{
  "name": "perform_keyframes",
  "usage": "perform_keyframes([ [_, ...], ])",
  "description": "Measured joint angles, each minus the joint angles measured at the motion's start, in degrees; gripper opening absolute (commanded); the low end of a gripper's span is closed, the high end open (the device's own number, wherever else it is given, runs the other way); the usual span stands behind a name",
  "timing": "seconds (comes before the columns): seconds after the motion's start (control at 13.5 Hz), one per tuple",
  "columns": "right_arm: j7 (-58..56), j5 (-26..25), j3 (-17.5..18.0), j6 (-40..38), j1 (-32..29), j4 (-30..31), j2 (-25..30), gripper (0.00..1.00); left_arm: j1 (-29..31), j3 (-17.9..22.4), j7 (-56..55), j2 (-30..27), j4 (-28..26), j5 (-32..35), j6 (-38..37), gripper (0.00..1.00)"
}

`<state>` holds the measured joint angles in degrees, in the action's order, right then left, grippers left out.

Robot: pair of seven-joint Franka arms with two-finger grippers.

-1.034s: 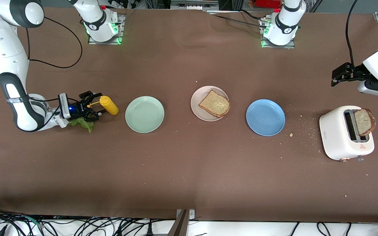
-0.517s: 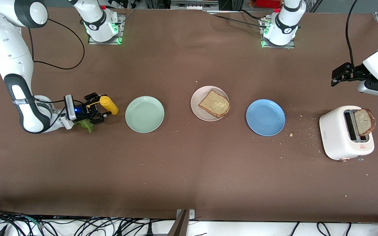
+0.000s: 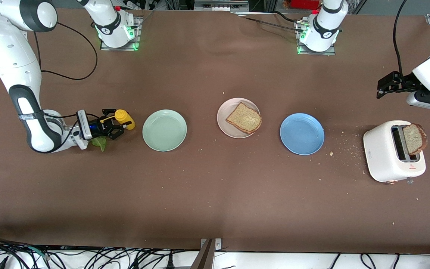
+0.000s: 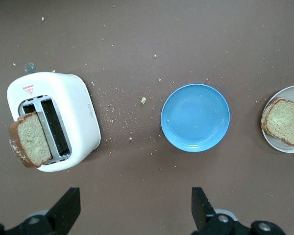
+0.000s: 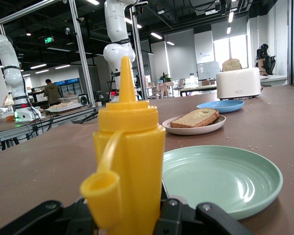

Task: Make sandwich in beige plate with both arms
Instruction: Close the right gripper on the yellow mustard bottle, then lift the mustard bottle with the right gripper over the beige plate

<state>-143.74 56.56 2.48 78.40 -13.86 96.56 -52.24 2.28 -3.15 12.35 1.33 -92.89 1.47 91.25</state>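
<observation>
The right gripper [image 3: 120, 126] is seen low at the right arm's end of the worktop [image 3: 215, 201], jaws set about the yellow squeeze bottle [image 3: 124, 118]; a firm grip cannot be confirmed. A lettuce leaf [image 3: 99, 142] lies beneath the wrist. From the beige plate [image 3: 225, 118] at centre, bearing one toast slice [image 3: 244, 118], the mint-green plate [image 3: 164, 130] is noted at 9 o'clock and the blue plate [image 3: 302, 134] at 3 o'clock. A second slice [image 3: 414, 139] stands in the white toaster [image 3: 385, 157]. The left gripper [image 4: 132, 208] waits above the toaster, jaws wide open.
</observation>
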Motion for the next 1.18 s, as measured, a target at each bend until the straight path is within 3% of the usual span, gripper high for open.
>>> perform_keyframes([
  [0.3, 12.98, -1.21, 0.01, -0.44, 0.31, -4.64, 2.42, 0.0, 0.0, 0.0, 0.0, 0.0, 0.0, 0.0, 0.0, 1.0],
  [0.59, 36.56, -6.45, 0.38, -1.37, 3.6, -10.64, 10.12, 0.0, -0.01, 0.0, 0.0, 0.0, 0.0, 0.0, 0.0, 1.0],
  [0.89, 60.42, -14.54, 0.73, -1.43, 13.69, -20.01, 17.88, 0.0, -0.01, 0.0, 0.0, 0.0, 0.0, 0.0, 0.0, 1.0],
  [1.18, 79.73, -23.73, 0.83, -0.94, 27.74, -28.99, 18.75, 0.0, -0.01, 0.01, 0.0, 0.0, 0.01, 0.0, 0.0, 1.0],
])
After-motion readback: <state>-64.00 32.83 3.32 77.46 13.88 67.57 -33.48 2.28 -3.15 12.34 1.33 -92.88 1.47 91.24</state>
